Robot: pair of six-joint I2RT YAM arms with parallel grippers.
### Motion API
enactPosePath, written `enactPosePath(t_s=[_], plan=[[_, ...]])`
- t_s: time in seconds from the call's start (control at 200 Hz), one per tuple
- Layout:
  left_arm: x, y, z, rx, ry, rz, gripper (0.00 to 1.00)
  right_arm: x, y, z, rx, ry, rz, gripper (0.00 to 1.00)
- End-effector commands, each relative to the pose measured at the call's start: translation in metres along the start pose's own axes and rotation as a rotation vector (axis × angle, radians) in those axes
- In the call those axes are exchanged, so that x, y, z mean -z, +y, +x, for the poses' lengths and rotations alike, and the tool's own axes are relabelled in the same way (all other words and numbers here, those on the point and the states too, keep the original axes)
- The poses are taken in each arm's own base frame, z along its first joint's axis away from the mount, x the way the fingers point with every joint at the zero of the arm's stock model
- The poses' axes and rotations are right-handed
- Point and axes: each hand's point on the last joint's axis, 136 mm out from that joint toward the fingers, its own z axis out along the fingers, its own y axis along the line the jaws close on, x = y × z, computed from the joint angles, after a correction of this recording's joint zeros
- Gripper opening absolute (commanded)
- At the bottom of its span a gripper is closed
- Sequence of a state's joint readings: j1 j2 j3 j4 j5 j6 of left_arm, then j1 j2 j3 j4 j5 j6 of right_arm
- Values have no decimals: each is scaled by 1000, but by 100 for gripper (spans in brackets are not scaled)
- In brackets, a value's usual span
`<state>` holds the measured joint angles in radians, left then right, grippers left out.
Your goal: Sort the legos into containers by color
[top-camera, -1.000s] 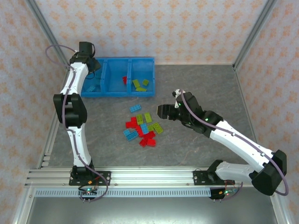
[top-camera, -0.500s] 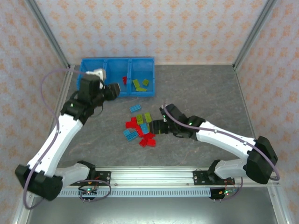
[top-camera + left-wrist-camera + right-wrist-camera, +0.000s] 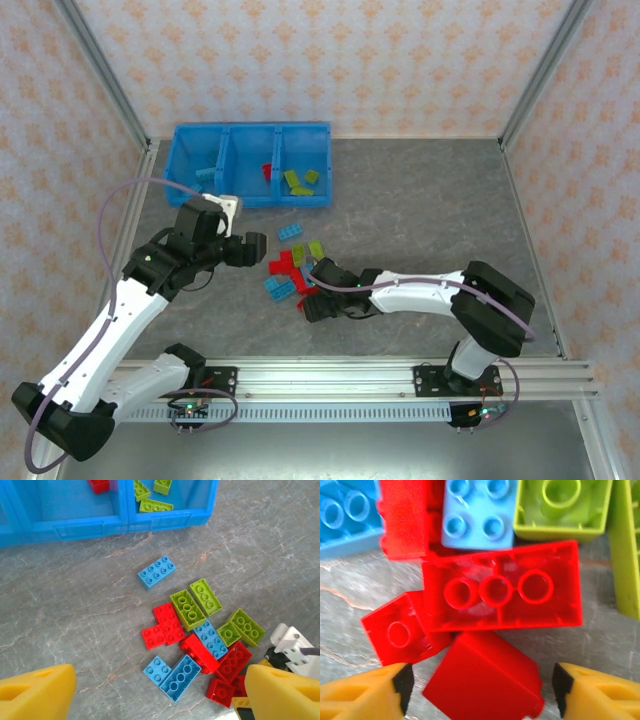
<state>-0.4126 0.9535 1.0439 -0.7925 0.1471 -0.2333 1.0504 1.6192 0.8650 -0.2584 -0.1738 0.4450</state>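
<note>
Left claw: jaws are standing wide, nothing between them. A second ago it was hanging over the tray at 11 o'clock. Now it is swinging back toward the pile of bricks in the middle of the tabletop, approaching from 9 o'clock. A blue brick is lying in the left bin, so I am reading that drop as done.

Right claw: having come in from 3 o'clock, it is now sitting low on the 6 o'clock edge of the pile. Its fingers are spreading either side of a small red brick, a sliver of gap showing on both sides. It is straddling, not yet pinching.

Tray: red pieces are lying in the middle bin, green pieces in the right bin. Most bricks are still lying loose and mixed, so I am judging the sort well short of halfway.

Risk: the small red brick is butting against an upturned red brick at 12 o'clock, which may drag along.
</note>
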Motion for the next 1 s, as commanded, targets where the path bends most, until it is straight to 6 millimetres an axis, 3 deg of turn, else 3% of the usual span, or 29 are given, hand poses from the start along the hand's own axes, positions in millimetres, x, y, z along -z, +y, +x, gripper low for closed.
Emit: enactPosePath(t_s=[0.0,0.185,0.335,0.5,0.606,0.771,0.851,0.996], plan=[[-3,10,12,-25,43,-50,92,-3,-1,-7,8,-37,21,68],[-2,15,10,-25,30,-80,95,0,-14,-4,0,-57,69,54],[10,21,9,-43,26,-115,97,12,-21,-6,-3,-82,98,48],[18,32,13,-64,6,-158,99,53,-9,-29,-15,-227,13,44],[17,34,17,-59,6,-165,99,91,0,-59,1,-389,-23,43],[25,40,14,-70,-21,-200,100,144,18,-132,98,-669,10,40],[29,43,13,-70,-44,-212,100,148,27,-172,128,-724,15,40],[35,52,14,-63,-78,-251,100,125,42,-241,149,-741,-14,38]])
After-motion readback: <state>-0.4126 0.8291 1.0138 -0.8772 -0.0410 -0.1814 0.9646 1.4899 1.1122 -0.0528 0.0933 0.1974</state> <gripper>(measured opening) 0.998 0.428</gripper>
